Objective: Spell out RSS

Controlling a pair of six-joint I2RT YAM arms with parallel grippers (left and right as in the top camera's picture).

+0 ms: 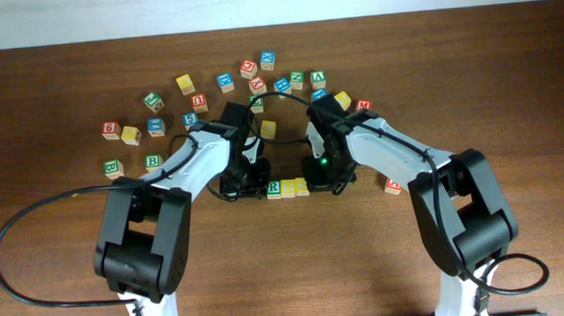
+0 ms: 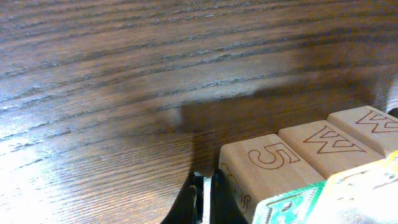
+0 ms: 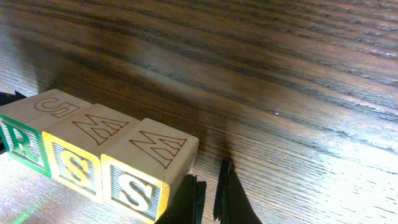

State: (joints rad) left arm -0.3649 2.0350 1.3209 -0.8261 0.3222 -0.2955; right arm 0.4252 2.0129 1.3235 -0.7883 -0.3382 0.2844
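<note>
Left pincer: the left gripper [image 2: 202, 198] is pinched narrow, its dark fingertips [image 2: 186, 200] almost together with nothing between them, low over the wood.
Left pincer's neighbour: the wooden cube with the green R face [image 1: 274, 188] lies just beside those tips; whether they touch it cannot be told.
Right pincer: the right gripper [image 3: 209, 198] is also drawn narrow and holds nothing, its tips low over the bare counter.
Right pincer's neighbour: the end wooden cube with a yellow S face [image 3: 140, 174] lies just beside it, a thin gap showing.
Row: R cube, middle yellow S cube [image 3: 74, 158], end S cube, side by side and touching, reading RSS.
Row's place: about midway between the counter's left and right edges, between the two pincers.
Between the arms: a lone yellow block [image 1: 268, 129] toward the far edge.
Far side: scattered coloured letter blocks [image 1: 225, 82] spread toward the far edge.
Right side: a red block [image 1: 393, 185] close by the right arm.
Left side: two green blocks [image 1: 113, 168], and a black cable [image 1: 6, 240] looping toward the near left corner.
</note>
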